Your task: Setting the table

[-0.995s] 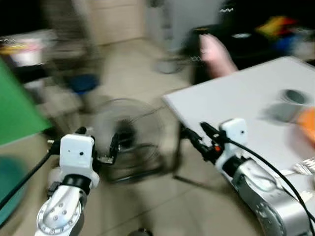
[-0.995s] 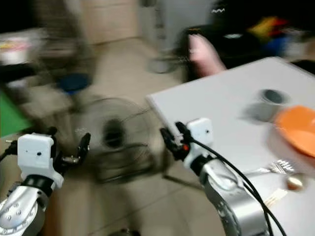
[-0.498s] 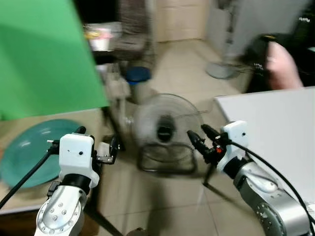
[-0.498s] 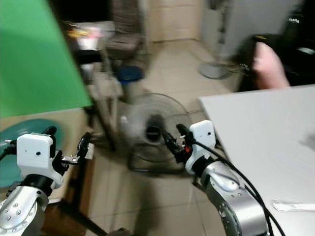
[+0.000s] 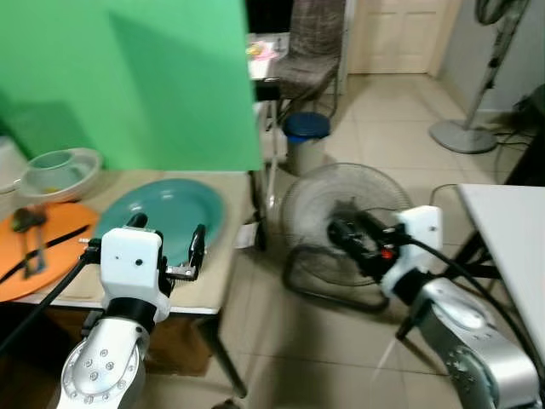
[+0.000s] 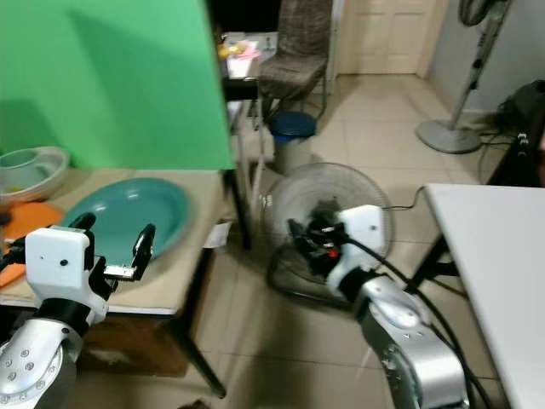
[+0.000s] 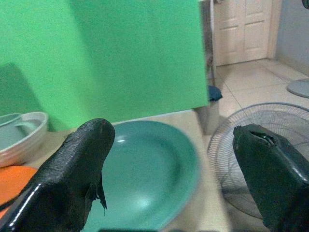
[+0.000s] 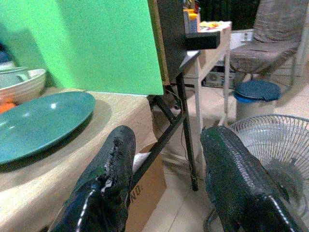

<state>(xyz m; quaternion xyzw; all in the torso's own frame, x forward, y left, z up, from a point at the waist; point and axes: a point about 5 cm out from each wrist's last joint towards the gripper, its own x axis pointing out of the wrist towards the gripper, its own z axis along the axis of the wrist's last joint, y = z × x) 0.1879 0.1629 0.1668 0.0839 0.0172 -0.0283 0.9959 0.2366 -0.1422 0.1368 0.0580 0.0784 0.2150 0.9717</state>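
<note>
The teal plate lies on the wooden side table, beside the orange plate. The left gripper hovers just before it, fingers apart, ready to grasp; the right gripper, also empty and apart, waits near the floor fan.

We stand in a lived-in home room set up for filming; a tiled floor runs to a panelled door; a floor fan and a standing fan sit out; a green backdrop rises behind a side table bearing a teal plate and bowls
</note>
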